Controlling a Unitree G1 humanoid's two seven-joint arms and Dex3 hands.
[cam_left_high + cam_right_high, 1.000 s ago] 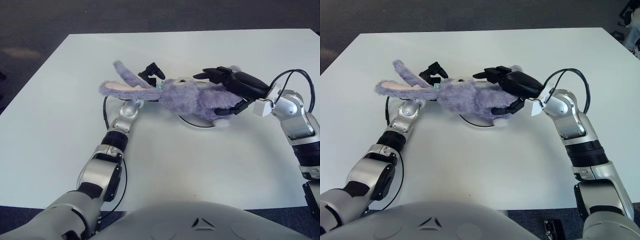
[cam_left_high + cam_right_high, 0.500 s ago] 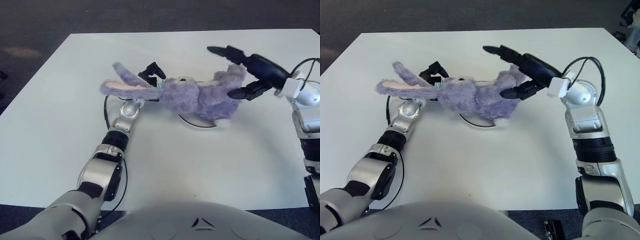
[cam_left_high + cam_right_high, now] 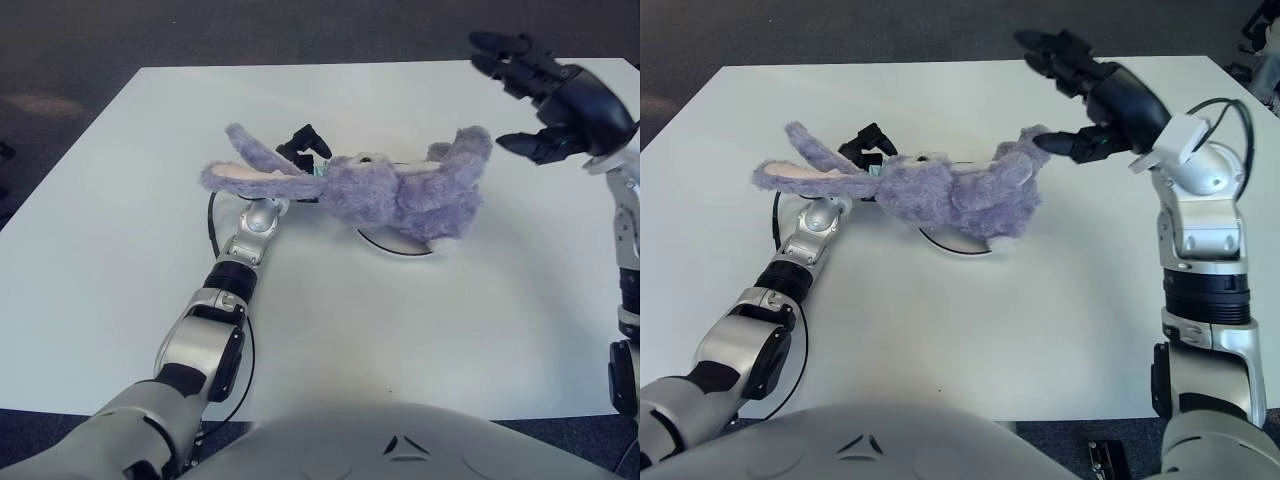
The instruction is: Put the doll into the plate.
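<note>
no readable text, labels, brands or numbers anywhere. only mark is a small embossed triangular emblem point(image 3: 404, 446) on the robot's grey chest shell at bottom centre, no letters in it.

A fluffy purple plush doll point(image 3: 390, 195) is seen on a smooth matt white table point(image 3: 120, 260); glossy black plastic covers the right hand point(image 3: 1105, 95).
</note>
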